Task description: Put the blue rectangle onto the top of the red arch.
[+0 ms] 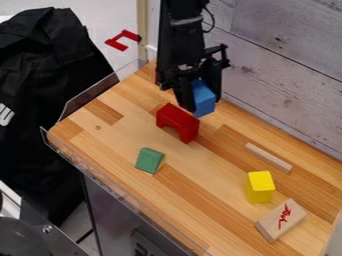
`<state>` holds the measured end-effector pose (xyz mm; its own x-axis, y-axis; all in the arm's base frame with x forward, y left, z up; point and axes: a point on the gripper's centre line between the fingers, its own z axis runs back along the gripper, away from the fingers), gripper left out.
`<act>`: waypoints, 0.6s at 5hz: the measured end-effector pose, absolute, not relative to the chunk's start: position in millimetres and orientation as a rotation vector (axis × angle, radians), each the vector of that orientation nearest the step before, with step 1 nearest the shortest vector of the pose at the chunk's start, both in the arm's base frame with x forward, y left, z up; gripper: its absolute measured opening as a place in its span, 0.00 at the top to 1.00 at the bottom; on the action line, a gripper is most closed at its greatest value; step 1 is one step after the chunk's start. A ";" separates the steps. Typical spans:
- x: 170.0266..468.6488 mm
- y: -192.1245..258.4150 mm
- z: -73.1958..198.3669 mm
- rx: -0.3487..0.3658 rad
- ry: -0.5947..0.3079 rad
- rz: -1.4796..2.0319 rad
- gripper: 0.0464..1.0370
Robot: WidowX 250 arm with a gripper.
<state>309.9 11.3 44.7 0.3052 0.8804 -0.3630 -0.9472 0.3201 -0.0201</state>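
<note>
The blue rectangle [204,99] is grasped in the pincer [201,104], roughly upright, beside the red arch [178,121] toward the bench's [119,142] wall-side edge. Clearance between block and arch cannot be determined. Step in hand, as judged: alignment before placement. Next: centre the block over the arch, confirm clearance, lower until seated, then release.

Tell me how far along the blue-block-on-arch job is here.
Picking up looks done: the blue block is in the gripper. It is in hand near the upright red arch, at the arch's right in the view; whether they touch, I cannot tell. Left, it seems: centering it over the arch's top, setting it down and releasing.
</note>
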 end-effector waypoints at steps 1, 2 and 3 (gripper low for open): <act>307.3 24.4 42.0 -0.188 0.287 1.264 0.46; 307.7 31.2 33.4 -0.154 0.290 1.292 0.46; 310.3 35.1 28.5 -0.127 0.278 1.346 0.46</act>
